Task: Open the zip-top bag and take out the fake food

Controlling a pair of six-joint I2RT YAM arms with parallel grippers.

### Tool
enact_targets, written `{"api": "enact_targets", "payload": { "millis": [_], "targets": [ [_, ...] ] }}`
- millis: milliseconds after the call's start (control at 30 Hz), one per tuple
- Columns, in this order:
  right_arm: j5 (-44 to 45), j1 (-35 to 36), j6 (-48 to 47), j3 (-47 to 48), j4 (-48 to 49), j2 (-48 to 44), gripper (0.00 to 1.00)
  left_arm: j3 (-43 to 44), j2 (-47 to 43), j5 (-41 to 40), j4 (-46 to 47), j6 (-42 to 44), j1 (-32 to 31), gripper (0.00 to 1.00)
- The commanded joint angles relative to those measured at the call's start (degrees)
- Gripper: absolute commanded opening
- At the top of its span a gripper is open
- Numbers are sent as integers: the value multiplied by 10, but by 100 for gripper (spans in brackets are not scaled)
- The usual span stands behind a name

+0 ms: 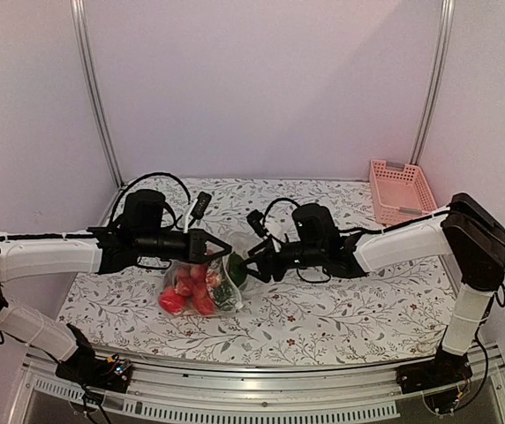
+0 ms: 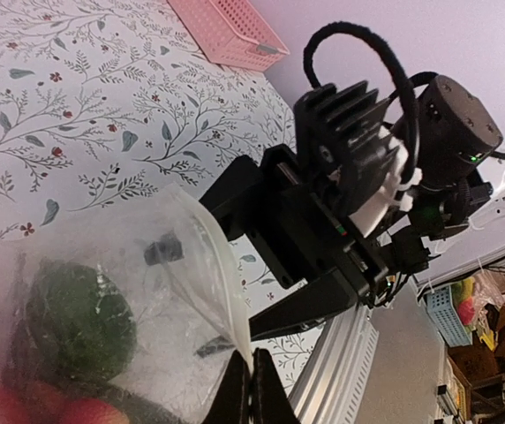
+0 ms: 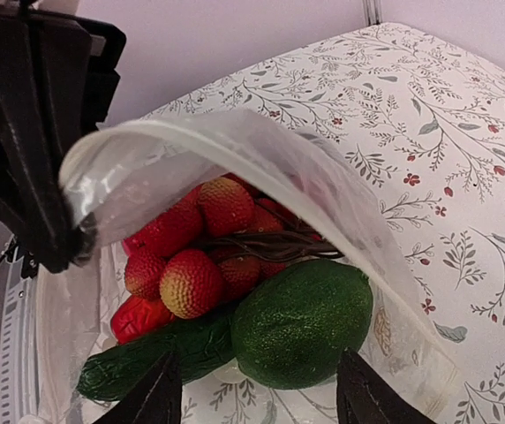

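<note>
Starting at the left, the left arm reaches in over the flowered surface (image 1: 350,309), and the left pincer (image 1: 227,247) is pressed together on the upper lip of the zip-top bag (image 1: 201,281). In the left wrist view its two black fingertips meet with no gap. A fold of clear plastic is caught between them, and the film lifts away as a raised flap.

The bag lies on the surface near the centre, slightly left of the middle. It sits between the two pincers with its mouth gaping toward the right. Inside it is the fake food (image 3: 191,283), a heap of red strawberry-like pieces with yellowish tips at the back. A large pebbled green avocado (image 3: 301,322) sits at the mouth, and a dark green cucumber-like piece (image 3: 142,364) lies just beside it. All of it is under the arched plastic.

Just right of the bag, the right pincer (image 1: 254,263) faces the opening with its fingers spread wide. In its own wrist view the two dark fingertips stand either side of the avocado, nearer the camera, and grip nothing. Whether they touch the bag's lower lip I cannot tell.

Far right, at the back corner of the surface, a pink basket (image 1: 401,190) stands well apart from the rest.
</note>
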Motion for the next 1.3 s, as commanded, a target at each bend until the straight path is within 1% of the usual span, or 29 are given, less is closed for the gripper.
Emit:
{"api": "enact_targets", "payload": {
  "millis": [0, 200, 233, 367, 500, 767, 800, 900, 1000, 1033, 1100, 1267],
  "targets": [
    [9, 4, -14, 30, 7, 44, 59, 10, 6, 11, 19, 9, -8, 0],
    [8, 6, -12, 62, 18, 96, 63, 7, 15, 14, 25, 10, -7, 0],
    [8, 6, -9, 68, 18, 104, 65, 7, 17, 14, 27, 11, -7, 0],
    [11, 9, -1, 87, 20, 135, 78, 7, 25, 16, 32, 13, -7, 0],
    [23, 13, 3, 96, 21, 161, 86, 10, 33, 21, 38, 13, -7, 0],
    [51, 15, 7, 105, 21, 198, 87, 10, 50, 23, 50, 13, -7, 0],
    [53, 15, 8, 107, 22, 200, 87, 9, 52, 23, 51, 13, -7, 0],
    [58, 15, 10, 112, 22, 208, 80, 8, 56, 21, 54, 14, -7, 0],
    [55, 15, 12, 110, 25, 204, 69, 6, 59, 20, 56, 14, -7, 0],
    [54, 15, 13, 106, 28, 200, 63, 4, 61, 19, 56, 15, -7, 0],
    [52, 15, 13, 98, 33, 188, 56, 2, 62, 17, 58, 14, -7, 0],
    [43, 15, 15, 66, 48, 149, 49, -1, 67, 7, 59, 13, -5, 0]
  ]
}}
